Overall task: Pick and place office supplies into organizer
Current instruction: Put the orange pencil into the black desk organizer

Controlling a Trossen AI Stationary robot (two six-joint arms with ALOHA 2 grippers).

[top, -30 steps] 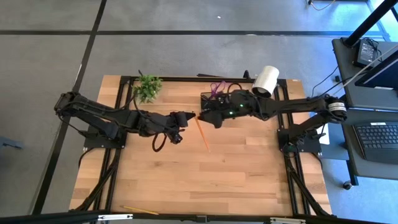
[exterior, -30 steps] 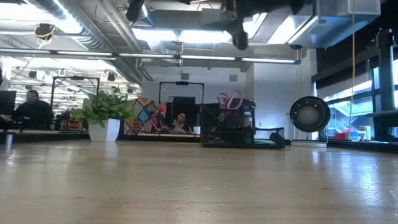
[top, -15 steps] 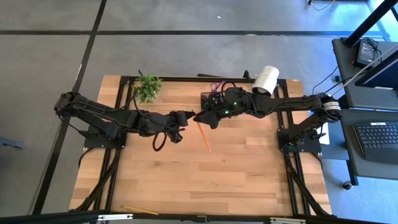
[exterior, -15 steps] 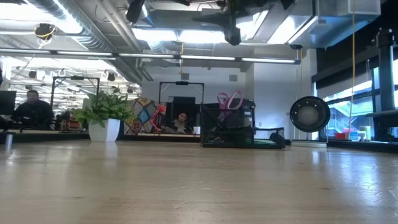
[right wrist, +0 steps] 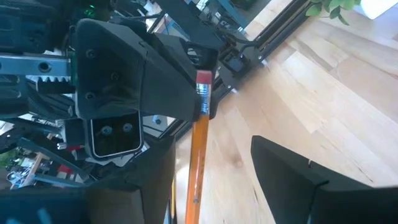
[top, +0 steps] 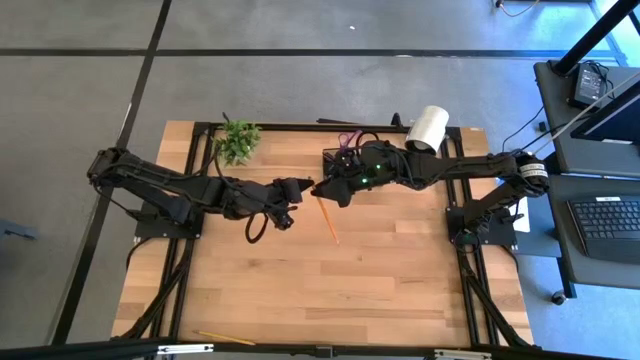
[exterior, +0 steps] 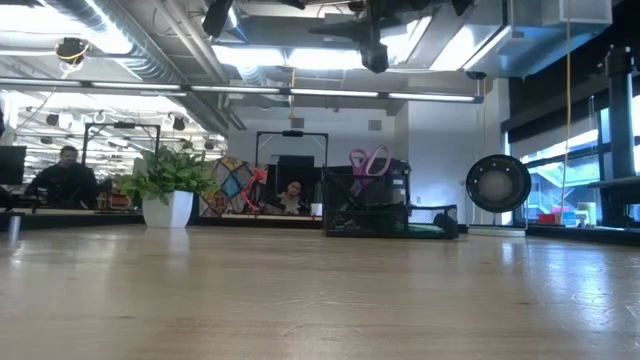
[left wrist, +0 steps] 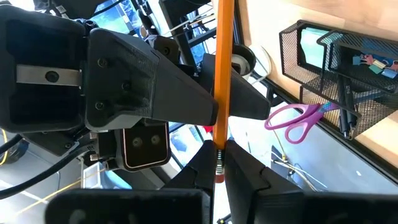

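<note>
High view: mid-table, the left tool (top: 305,188) is clenched on the eraser end of a pencil (top: 326,218), with the right tool (top: 325,190) spread around it.

Low view: the organizer (exterior: 385,205) near the far edge holds scissors (exterior: 370,160).

Left wrist view: the pencil looks light, stiff and slick, so I'd grip it mid-shaft.

Right wrist view: its fingers (right wrist: 292,180) aren't touching the pencil.

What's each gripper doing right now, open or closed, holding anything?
Left gripper: shut on the orange pencil.
Right gripper: open around that pencil, not gripping it.
</note>
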